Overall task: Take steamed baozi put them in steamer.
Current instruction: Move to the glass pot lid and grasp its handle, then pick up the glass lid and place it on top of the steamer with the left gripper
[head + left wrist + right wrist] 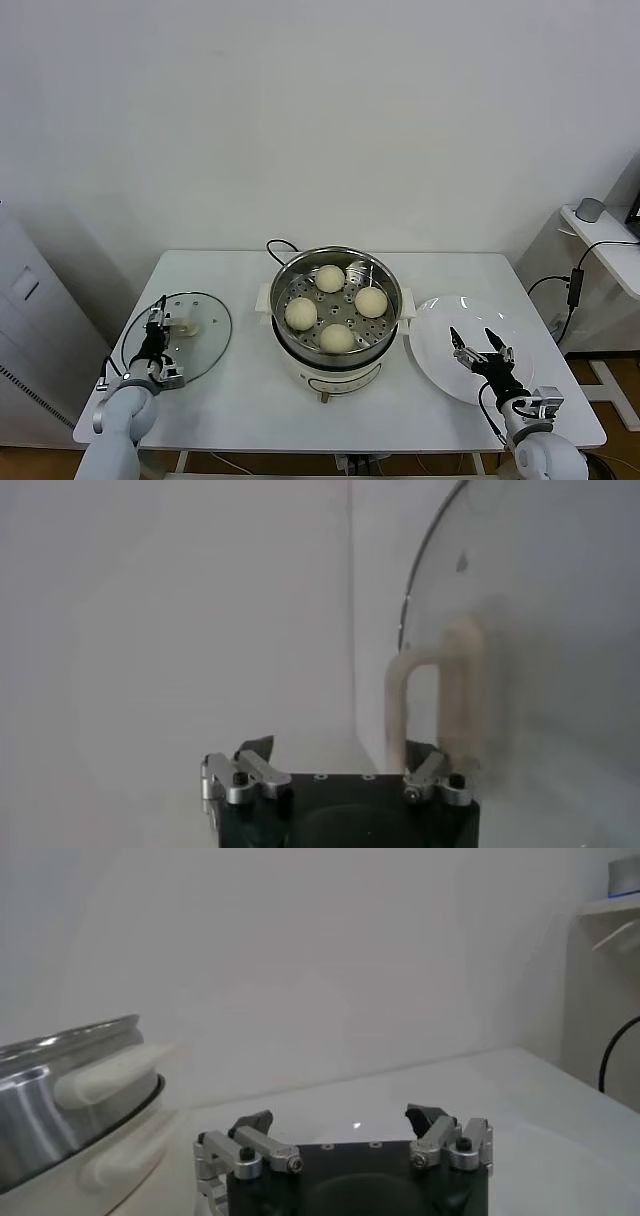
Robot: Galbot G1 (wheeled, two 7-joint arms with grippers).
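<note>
The white table [250, 400] carries everything. At its centre sits the steamer [337, 345], all four steamed baozi [371, 301] already resting on its perforated floor, so the loading looks done. The white plate [440, 355] beside it lies bare, the right gripper [479, 343] hovering over it with fingers spread, apparently idle. The glass lid [205, 345] lies flat, and the left gripper [155, 335] sits at its cream handle [440, 695], jaws partly apart around it, likely to lift it.

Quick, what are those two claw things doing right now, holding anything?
Left gripper: fingers around the glass lid's handle; a firm grip cannot be told.
Right gripper: open, empty, above the white plate.
</note>
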